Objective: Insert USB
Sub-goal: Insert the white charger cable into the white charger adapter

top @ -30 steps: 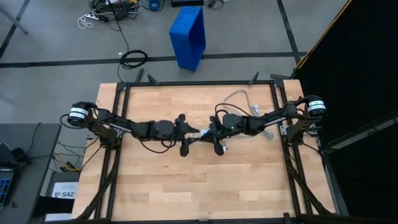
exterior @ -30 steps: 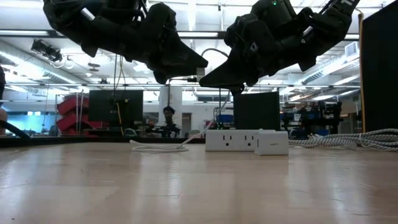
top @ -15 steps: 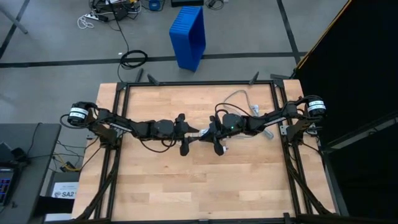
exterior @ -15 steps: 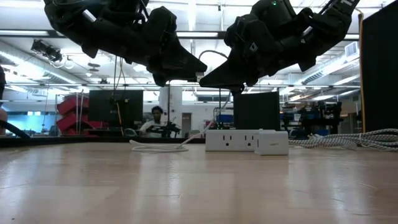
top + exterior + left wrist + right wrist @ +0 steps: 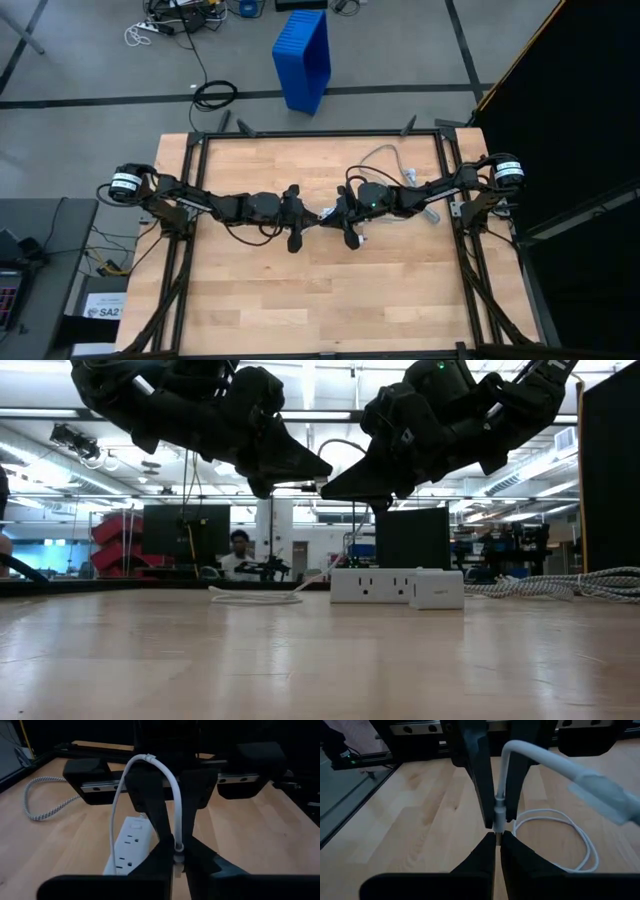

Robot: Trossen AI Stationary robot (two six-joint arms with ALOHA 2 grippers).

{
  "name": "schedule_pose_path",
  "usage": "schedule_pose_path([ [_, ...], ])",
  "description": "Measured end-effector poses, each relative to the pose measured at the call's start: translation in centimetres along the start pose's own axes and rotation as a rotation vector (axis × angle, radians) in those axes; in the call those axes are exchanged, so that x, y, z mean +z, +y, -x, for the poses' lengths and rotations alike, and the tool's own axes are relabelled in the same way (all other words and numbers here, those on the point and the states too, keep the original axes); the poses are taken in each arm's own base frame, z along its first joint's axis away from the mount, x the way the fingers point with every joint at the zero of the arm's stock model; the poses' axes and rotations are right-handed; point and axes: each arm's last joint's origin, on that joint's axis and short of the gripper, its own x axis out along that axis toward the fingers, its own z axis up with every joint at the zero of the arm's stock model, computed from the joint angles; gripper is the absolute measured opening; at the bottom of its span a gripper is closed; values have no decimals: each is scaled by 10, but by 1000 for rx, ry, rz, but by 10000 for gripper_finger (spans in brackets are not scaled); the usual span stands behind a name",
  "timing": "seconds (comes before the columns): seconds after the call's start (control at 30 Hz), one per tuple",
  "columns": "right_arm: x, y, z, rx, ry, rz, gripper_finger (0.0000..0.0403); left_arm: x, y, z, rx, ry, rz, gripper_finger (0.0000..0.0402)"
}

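Note:
The USB is a thin white cable. One small white plug (image 5: 178,851) is held up above the table's middle, and a loop (image 5: 560,837) of the cable lies on the wood. My two grippers meet tip to tip at that plug. My left gripper (image 5: 312,212) comes from the table's left and my right gripper (image 5: 333,212) from its right, and both are shut on it. The white power strip (image 5: 395,585) lies flat on the table below and behind them. My left gripper pinches the USB's white plug (image 5: 178,854) between its two fingers (image 5: 481,785), coming from the table's left and slanting down. The plug is lifted clear of the table. The cable arcs up out of it (image 5: 146,758) and falls slack toward the table. My right gripper pinches the same plug's other end (image 5: 496,826) between its two fingertips, coming from the table's right and slanting down. Only the fingers' free ends reach it. The plug stays clear of the table, between the two grippers.
A white adapter (image 5: 438,590) sits against the power strip's right end. The strip's grey braided cord (image 5: 560,584) runs off toward the table's far right. A black frame (image 5: 320,133) borders the table. Bare wood lies toward the near edge (image 5: 320,310).
My left gripper's fingers have closed on the plug, which my right gripper was holding up. Neither arm has shifted, and the plug stays at the same height above the table.

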Motion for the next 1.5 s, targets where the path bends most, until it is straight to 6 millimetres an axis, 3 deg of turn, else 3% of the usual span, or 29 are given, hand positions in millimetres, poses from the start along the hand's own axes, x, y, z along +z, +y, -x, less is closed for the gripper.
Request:
schedule_pose_path([
  [0.33,3,2,5,32,18,17,23,2,1,1,4,-9,-33,2],
  [0.6,12,6,19,32,48,53,52,14,19,11,63,-33,-17,1],
  [0.8,17,7,24,28,38,82,49,40,37,32,79,-124,-37,1],
  [1.03,15,4,24,-42,60,108,50,67,65,79,170,-228,-40,0],
  [1.23,16,1,24,-142,50,153,48,49,77,119,244,-313,32,0],
  [1.5,28,-18,29,-337,-69,63,52,3,67,121,99,-401,182,0],
])
